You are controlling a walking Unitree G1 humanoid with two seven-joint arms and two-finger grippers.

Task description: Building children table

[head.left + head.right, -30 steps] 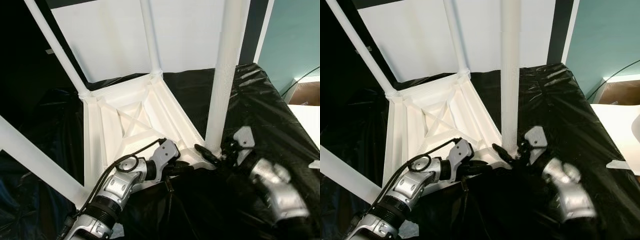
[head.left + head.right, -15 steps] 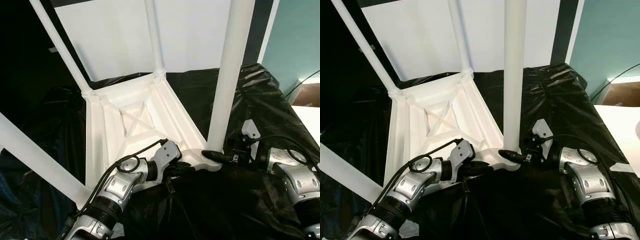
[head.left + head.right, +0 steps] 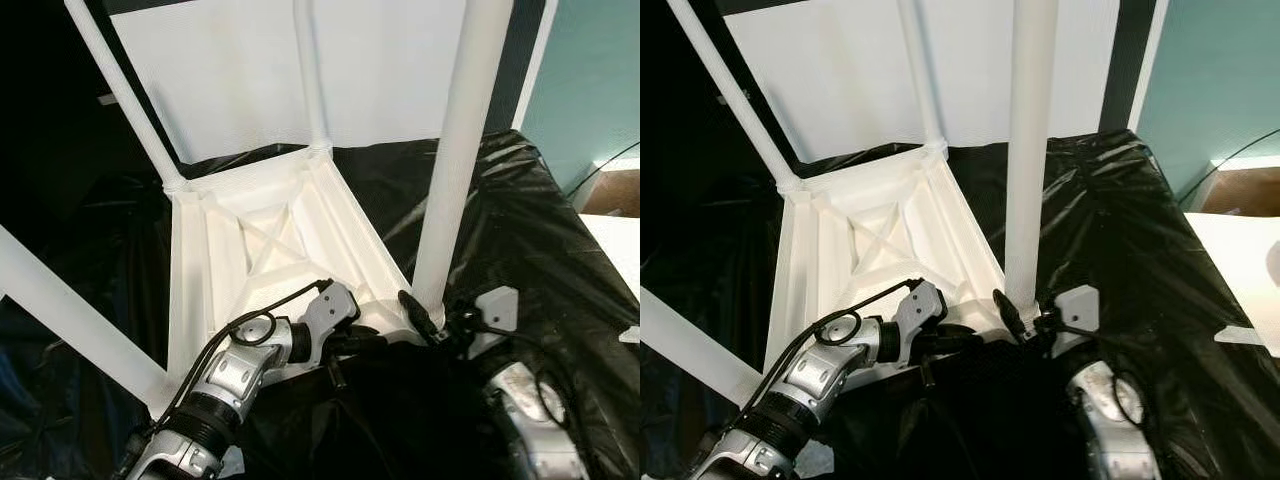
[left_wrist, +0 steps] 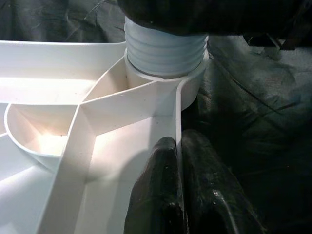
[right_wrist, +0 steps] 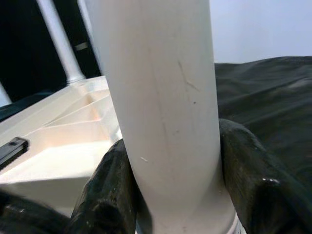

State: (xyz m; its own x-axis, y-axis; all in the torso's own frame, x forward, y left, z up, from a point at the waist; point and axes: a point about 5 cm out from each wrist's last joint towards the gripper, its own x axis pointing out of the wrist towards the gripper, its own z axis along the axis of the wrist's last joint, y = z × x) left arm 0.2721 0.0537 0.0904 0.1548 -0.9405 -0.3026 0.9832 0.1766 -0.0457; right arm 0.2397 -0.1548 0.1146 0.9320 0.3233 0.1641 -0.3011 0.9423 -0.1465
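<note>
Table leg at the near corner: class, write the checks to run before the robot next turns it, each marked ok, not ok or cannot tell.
1. Right tool has a finger on each side of the table leg: ok.
2. Left tool pinches the upturned tabletop rim: ok.
3. Leg stands in its corner socket: ok.
4. Thread fully screwed home: cannot tell.
5. Other three legs fitted: ok.

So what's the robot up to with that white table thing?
It's putting together a small white table that lies upside down on black sheeting, legs pointing up. The left gripper is clamped on the frame's rim near one corner. The right gripper has its jaws around the base of the nearest leg, which stands in that corner's socket. The other three legs are already in their corners.
</note>
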